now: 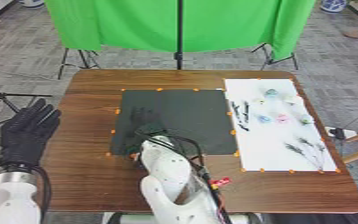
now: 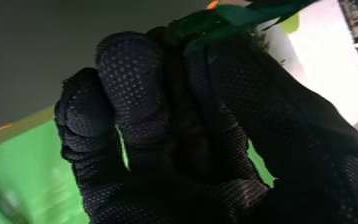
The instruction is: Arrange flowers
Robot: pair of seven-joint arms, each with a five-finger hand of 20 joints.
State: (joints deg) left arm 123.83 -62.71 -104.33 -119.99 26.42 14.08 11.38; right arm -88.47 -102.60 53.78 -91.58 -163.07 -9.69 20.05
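Over the flat dark mat [image 1: 198,107], dimpled right hand [image 1: 149,128] tight round pointed green leaves [image 2: 239,16].

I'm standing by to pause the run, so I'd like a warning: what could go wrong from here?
The right hand has the green foliage only up by its fingertips, so the piece might twist or slip out.

The blue flower and the pink flower lie close together on the white sheet, so reaching for one could nudge the other.
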